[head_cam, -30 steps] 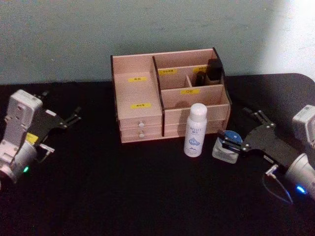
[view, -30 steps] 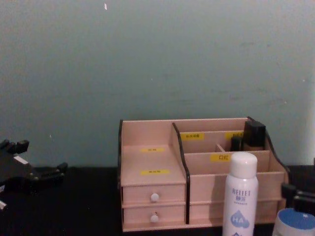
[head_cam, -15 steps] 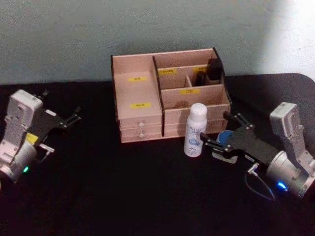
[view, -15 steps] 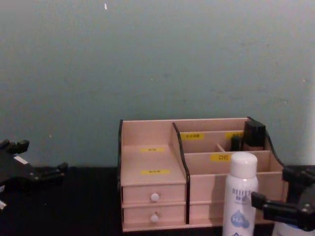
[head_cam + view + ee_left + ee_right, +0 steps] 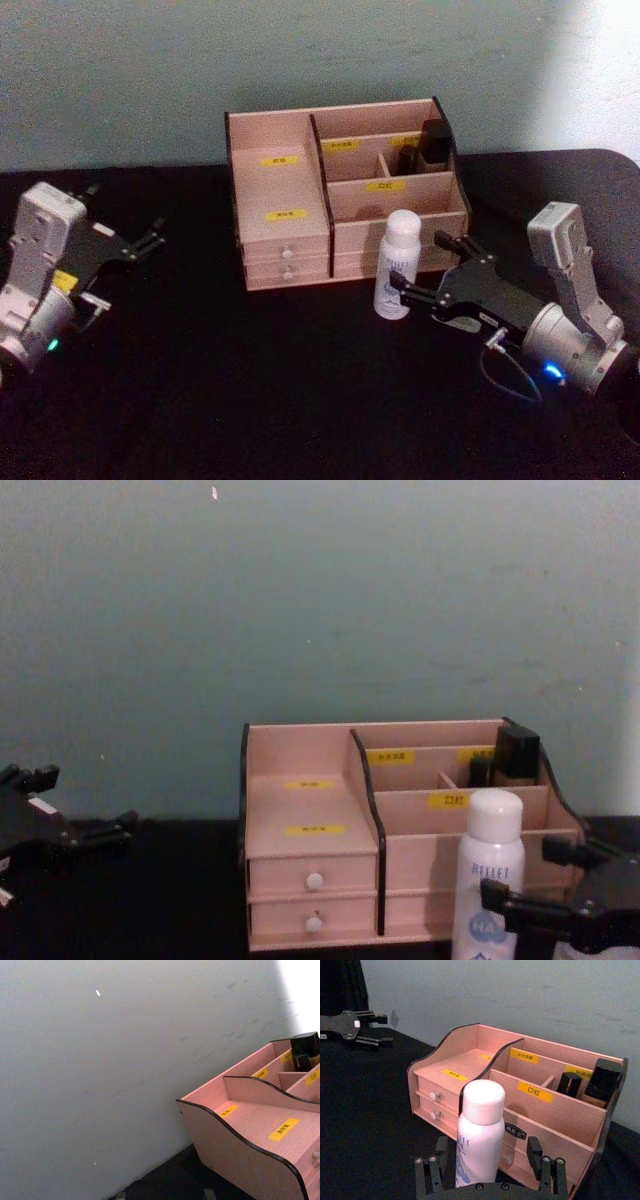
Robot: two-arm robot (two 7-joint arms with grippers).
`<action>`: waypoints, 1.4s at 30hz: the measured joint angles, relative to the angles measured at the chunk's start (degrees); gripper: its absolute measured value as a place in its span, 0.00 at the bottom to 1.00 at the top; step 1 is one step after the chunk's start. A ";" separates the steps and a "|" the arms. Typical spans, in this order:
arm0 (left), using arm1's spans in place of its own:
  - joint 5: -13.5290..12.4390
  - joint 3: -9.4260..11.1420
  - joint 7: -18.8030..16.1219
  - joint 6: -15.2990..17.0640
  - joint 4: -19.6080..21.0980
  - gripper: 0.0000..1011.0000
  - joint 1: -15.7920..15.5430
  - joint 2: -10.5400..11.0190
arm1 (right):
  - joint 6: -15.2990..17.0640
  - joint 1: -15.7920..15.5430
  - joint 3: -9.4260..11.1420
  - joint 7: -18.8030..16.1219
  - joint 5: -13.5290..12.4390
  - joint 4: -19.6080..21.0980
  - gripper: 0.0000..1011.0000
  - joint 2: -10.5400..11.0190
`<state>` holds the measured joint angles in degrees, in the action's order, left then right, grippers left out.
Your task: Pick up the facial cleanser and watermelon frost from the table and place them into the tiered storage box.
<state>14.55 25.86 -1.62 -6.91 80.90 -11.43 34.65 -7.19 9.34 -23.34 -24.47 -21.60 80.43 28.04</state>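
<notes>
A flat, matte teal-grey wall (image 5: 320,50) is filling the upper part of the head view, brightening to white at the upper right corner. Below it, a bench (image 5: 250,400) draped in plain black cloth is taking up the lower half of the frame.

The tiered storage box (image 5: 275,135) is sitting at the centre of the head view, backed close to the wall. It is showing pale pink-beige wood with a faint grain, dark curved edges, stepped open compartments and flat rectangular yellow labels (image 5: 285,214). Two shallow drawers with small round white knobs (image 5: 288,253) are facing forward at its lower left. Black rectangular items (image 5: 432,142) are standing upright in the rear right compartment.

The right arm, grey metal with a black skeletal frame, is reaching in from the lower right. Its right pincer (image 5: 414,262) is spread apart, one finger on each side of the white bottle (image 5: 479,1130), not clamping it. The left pincer (image 5: 155,232) is hanging at the left edge, well apart from the box, its fingers also parted.

The bottle, a smooth cylinder with a rounded cap and blue print, is standing upright on the bench just in front of the box's right half, outside every compartment.
</notes>
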 joint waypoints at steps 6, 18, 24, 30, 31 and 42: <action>0.00 0.00 0.00 0.00 0.00 0.99 0.00 0.00 | 0.25 0.95 0.09 -1.10 0.44 -1.32 0.99 -1.29; 0.00 0.00 0.00 0.00 0.00 0.99 0.00 0.00 | 1.62 2.08 0.81 -2.86 0.92 -3.62 0.99 -3.54; 0.00 0.00 0.00 0.00 0.00 0.99 0.00 0.00 | 2.12 2.43 1.11 -3.26 1.21 -4.52 0.99 -4.32; 0.00 0.00 0.00 0.00 0.00 0.99 0.00 0.00 | 2.24 2.73 1.26 -3.34 1.38 -5.19 0.99 -4.92; 0.00 0.00 0.00 0.00 0.00 0.99 0.00 0.00 | 2.29 2.90 1.34 -3.34 1.46 -5.42 0.99 -5.17; 0.00 0.00 0.00 0.00 0.00 0.99 0.00 0.00 | 2.42 3.34 1.61 -3.43 1.69 -6.01 0.99 -5.84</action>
<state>14.55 25.86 -1.62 -6.91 80.90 -11.43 34.65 -4.77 12.68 -21.73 -27.89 -19.92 74.43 22.20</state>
